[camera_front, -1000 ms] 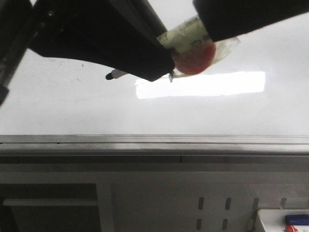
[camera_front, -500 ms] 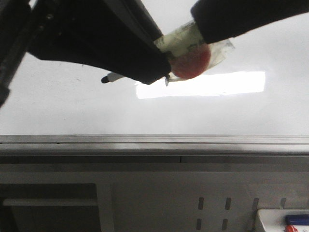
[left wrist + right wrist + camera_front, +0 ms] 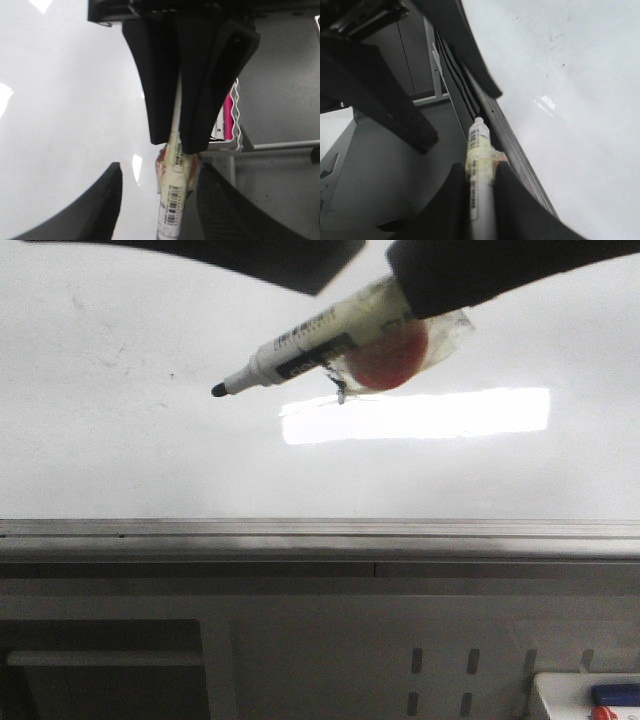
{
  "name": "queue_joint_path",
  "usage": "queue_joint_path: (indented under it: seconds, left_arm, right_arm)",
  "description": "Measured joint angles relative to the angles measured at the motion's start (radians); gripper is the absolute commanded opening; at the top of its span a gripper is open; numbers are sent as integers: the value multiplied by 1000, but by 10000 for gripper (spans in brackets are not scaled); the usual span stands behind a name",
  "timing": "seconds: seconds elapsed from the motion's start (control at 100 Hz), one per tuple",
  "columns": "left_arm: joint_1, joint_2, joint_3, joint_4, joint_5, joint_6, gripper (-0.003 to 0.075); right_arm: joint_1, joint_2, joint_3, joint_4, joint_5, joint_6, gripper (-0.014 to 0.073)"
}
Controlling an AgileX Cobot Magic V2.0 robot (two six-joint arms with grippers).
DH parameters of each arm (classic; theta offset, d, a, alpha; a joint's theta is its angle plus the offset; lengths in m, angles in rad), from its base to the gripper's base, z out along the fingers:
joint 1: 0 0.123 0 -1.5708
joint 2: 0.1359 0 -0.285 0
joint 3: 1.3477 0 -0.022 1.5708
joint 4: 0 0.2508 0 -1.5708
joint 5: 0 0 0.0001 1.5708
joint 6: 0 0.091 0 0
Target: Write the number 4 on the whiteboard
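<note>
The whiteboard (image 3: 120, 460) is a glossy white board with a bright rectangular reflection (image 3: 415, 415) and faint smudges at its upper left. No number 4 shows on it. My right gripper (image 3: 420, 295) is shut on a white marker (image 3: 300, 345) wrapped in tape with a red patch. The uncapped black tip points left, just above the board. In the right wrist view the right gripper (image 3: 480, 175) clamps the marker (image 3: 479, 140). My left gripper (image 3: 300, 265) is open at the top edge. In the left wrist view the left gripper (image 3: 159, 180) straddles the marker (image 3: 171, 215) without touching it.
A grey metal edge strip (image 3: 320, 530) runs along the board's near side, with a grey slotted panel below it. A white tray (image 3: 590, 695) with blue and red items sits at the bottom right. A white wire basket (image 3: 230, 142) holding something pink stands beside the board.
My left gripper has let go of the marker and risen towards the top of the front view. More of the marker now shows. The right gripper still holds it in about the same place.
</note>
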Motion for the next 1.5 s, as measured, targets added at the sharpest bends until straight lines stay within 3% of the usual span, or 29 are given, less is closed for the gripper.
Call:
queue_joint_path:
  seconds: [0.13,0.25,0.54,0.72,0.92,1.5]
  left_arm:
    - [3,-56,10,-4,23,-73,394]
    - [47,-146,82,-5,22,-180,333]
    - [237,-514,374,-18,-129,-400,-23]
    - [307,-661,466,-72,-151,-418,-20]
    - [318,-685,484,-99,-158,-422,-20]
    - [318,-685,484,-135,-166,-424,-20]
  right_arm:
    - [0,0,0,-26,-1,0,-61]
    - [-9,-7,0,-30,-2,0,-61]
    - [-70,-115,120,-30,-106,0,-62]
    - [-76,-131,181,-30,-232,0,-62]
    - [-76,-76,183,-26,-373,0,-66]
    - [-80,67,127,-9,-482,0,-64]
